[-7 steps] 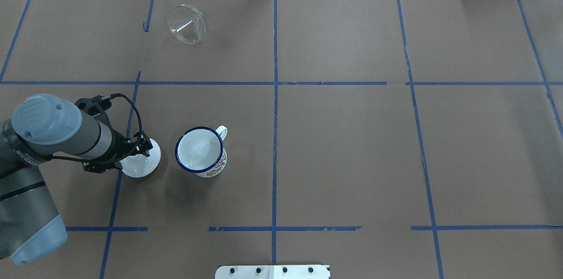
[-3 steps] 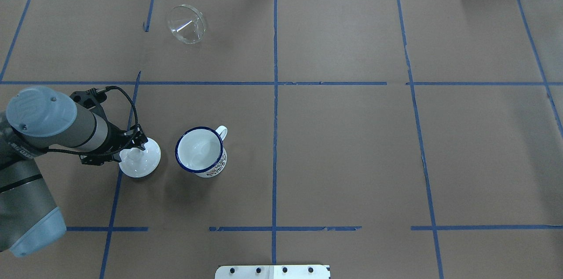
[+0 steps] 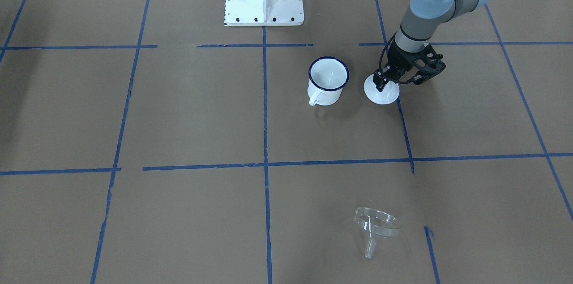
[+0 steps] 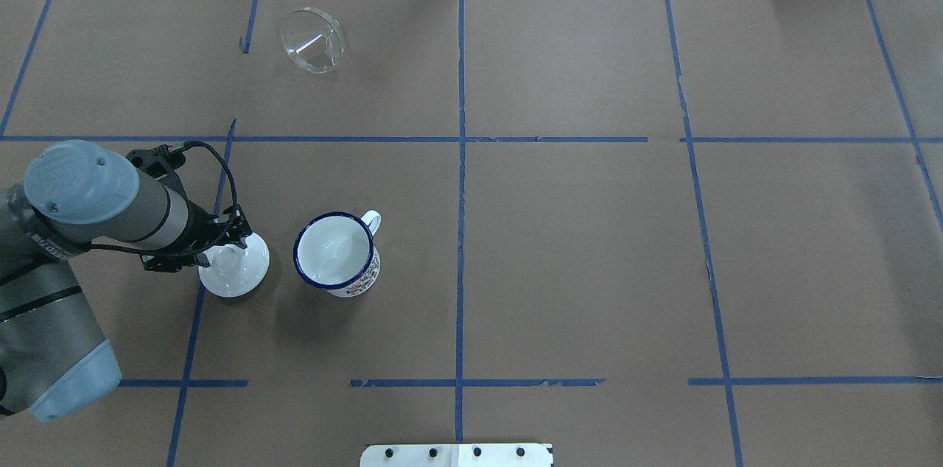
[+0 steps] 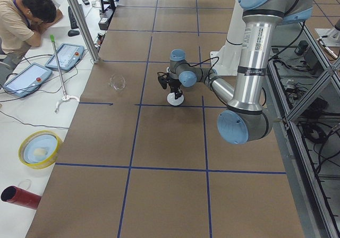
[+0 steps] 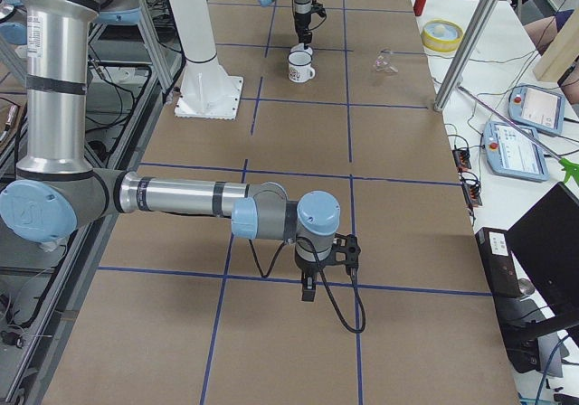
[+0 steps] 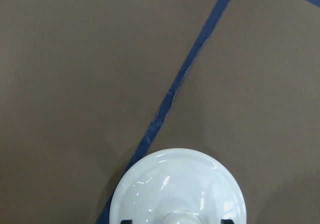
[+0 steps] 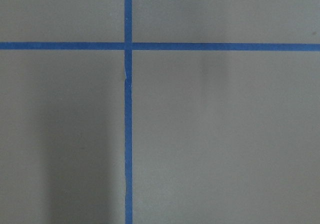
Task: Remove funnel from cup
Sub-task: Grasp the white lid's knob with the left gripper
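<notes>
Funnel (image 4: 313, 40) is not in the cup (image 4: 335, 253). It lies on its side by the far edge of the worktop (image 4: 589, 231), toward the left end, well apart from everything else. The cup stands upright and empty nearer the robot, also toward the left end. A white lid (image 4: 236, 272) sits just beside it, on the side toward the left edge.

My left gripper (image 4: 227, 250) hangs right over the lid's knob. Its fingers look spread, one on each side of the knob and not squeezing it. My right gripper (image 6: 308, 289) hovers over bare worktop near the right end, and I cannot tell how its fingers stand.

I think the funnel is very light, thin and slippery, and it may roll. The rim looks like the best spot to pinch, gently. To me, the job does not look done.
</notes>
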You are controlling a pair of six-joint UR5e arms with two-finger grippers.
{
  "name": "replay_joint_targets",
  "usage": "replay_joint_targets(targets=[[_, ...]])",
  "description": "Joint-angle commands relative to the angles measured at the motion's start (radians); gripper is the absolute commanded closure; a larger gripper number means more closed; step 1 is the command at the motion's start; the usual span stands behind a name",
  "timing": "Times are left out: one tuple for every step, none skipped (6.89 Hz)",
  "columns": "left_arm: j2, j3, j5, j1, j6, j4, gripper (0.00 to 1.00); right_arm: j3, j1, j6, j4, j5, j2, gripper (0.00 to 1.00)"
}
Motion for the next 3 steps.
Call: replay_joint_targets(targets=[[-0.005, 0.001, 0.0, 0.0, 0.0, 0.001, 0.99, 0.0, 0.0, 0.0, 0.0, 0.0, 0.0, 0.0], [-0.006, -0.001, -0.002, 0.0, -0.005, 0.001, 1.0, 0.0, 0.0, 0.0, 0.0, 0.0, 0.0, 0.0], [-0.008, -0.013, -0.003, -0.008, -0.008, 0.004, 1.0, 0.0, 0.0, 0.0, 0.0, 0.0, 0.0, 0.0]])
